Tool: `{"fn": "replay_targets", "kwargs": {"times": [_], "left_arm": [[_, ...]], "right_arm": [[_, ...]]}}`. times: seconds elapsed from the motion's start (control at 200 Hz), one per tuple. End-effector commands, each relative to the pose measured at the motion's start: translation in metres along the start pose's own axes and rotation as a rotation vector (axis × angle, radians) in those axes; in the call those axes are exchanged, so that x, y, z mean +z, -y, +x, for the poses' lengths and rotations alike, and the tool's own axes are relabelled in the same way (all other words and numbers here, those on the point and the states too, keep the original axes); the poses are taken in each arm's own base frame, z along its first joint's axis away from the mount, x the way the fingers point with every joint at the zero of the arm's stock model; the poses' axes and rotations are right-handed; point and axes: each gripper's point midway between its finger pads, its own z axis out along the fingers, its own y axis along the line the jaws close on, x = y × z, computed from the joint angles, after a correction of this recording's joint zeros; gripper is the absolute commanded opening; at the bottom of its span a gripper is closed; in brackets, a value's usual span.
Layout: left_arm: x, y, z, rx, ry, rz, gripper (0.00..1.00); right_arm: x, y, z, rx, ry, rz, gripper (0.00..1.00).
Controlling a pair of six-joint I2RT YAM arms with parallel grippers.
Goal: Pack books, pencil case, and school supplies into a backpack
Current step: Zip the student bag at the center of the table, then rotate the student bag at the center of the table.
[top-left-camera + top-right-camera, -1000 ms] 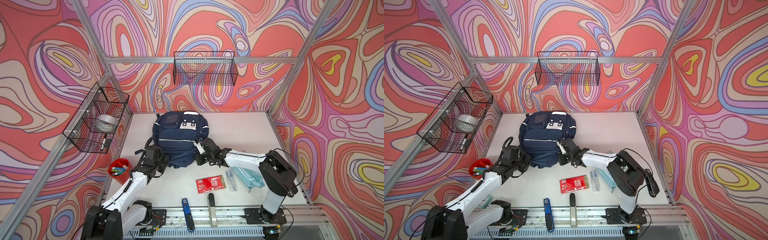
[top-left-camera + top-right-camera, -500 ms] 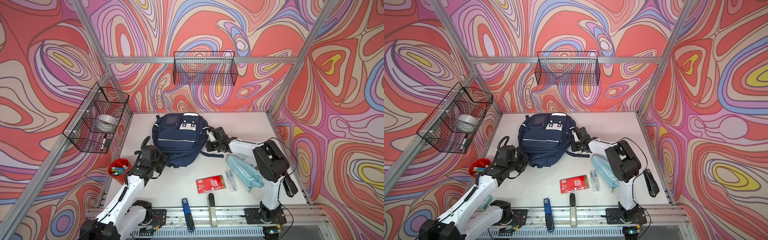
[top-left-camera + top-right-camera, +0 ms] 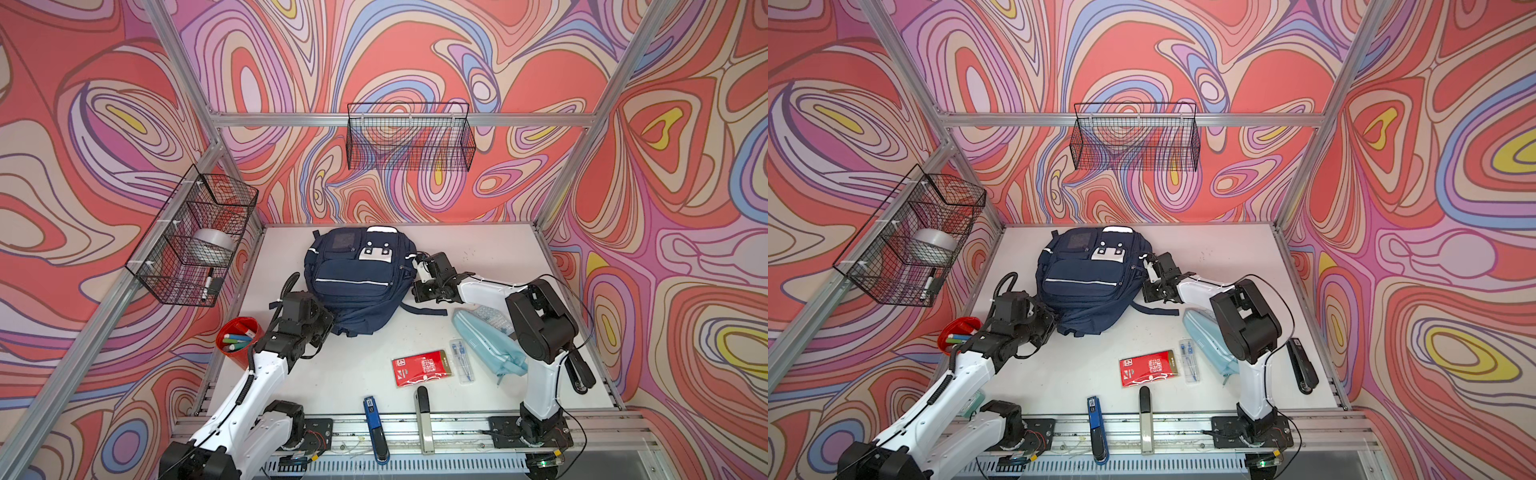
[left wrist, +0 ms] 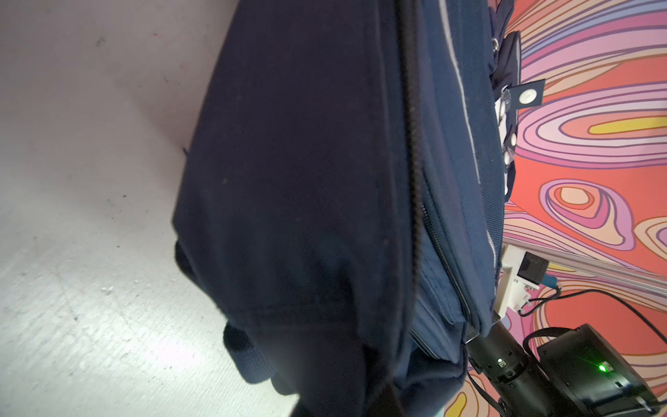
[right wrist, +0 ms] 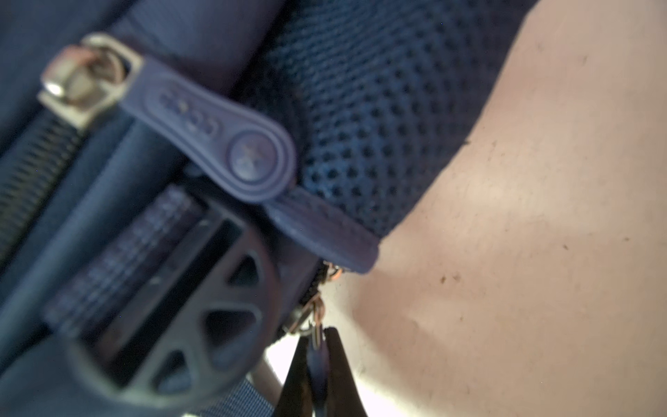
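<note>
Since the right claw [image 3: 417, 264], clamped on a zip pull [image 5: 317, 349], has run up the backpack [image 3: 357, 286], opening seems underway; left claw [image 3: 327, 326] state indeterminate.

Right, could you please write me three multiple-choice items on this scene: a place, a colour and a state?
1. The red packet lies: A) in the far corner; B) on the table beside the pen pack; C) on top of the backpack.
2. The cup of markers is: A) green; B) blue; C) red.
3. The right claw is: A) shut on a zip pull; B) wide open; C) out of sight.
Answers: B, both top views show it flat beside the pen pack; C, its wall is red; A, its wrist view shows the tips pinching the backpack's pull.
</note>
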Motion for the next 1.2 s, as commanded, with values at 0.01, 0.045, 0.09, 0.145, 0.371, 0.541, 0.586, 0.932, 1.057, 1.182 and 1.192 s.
{"fn": "replay_targets", "kwargs": {"times": [0.01, 0.045, 0.09, 0.145, 0.371, 0.541, 0.586, 0.932, 1.057, 1.182, 1.192], "left_arm": [[-0.01, 0.017, -0.02, 0.034, 0.085, 0.032, 0.54], [-0.012, 0.019, -0.023, 0.039, 0.1, 0.045, 0.67], [-0.019, 0.025, -0.027, 0.049, 0.127, 0.056, 0.83], [-0.028, 0.028, -0.033, 0.061, 0.165, 0.057, 0.93], [-0.053, 0.046, -0.049, 0.13, 0.236, 0.023, 1.0], [-0.021, 0.083, -0.038, 0.109, 0.145, 0.167, 1.0], [-0.013, 0.098, -0.035, 0.173, 0.139, 0.191, 1.0], [0.047, 0.139, 0.021, 0.861, 0.081, -0.111, 1.0], [0.069, 0.118, 0.029, 0.813, 0.06, -0.198, 0.99], [0.084, 0.104, 0.038, 0.757, 0.032, -0.19, 0.98], [0.085, 0.103, 0.038, 0.758, 0.031, -0.193, 0.98]], "right_arm": [[-0.034, 0.01, -0.014, -0.003, 0.073, 0.014, 0.1], [-0.04, 0.003, -0.012, -0.011, 0.073, -0.012, 0.25], [-0.048, -0.002, -0.01, -0.013, 0.074, -0.028, 0.38], [-0.059, -0.003, -0.009, -0.008, 0.091, -0.018, 0.46], [-0.093, 0.001, -0.021, -0.017, 0.145, 0.045, 0.71], [-0.095, -0.007, -0.06, -0.1, 0.229, 0.006, 0.98], [-0.089, -0.01, -0.066, -0.127, 0.212, -0.004, 0.98], [-0.06, 0.042, -0.128, -0.001, 0.222, 0.056, 0.98], [-0.043, 0.049, -0.15, 0.031, 0.264, 0.066, 0.96], [-0.016, 0.041, -0.162, 0.087, 0.261, -0.024, 0.95], [-0.014, 0.04, -0.162, 0.09, 0.259, -0.034, 0.95]]}}
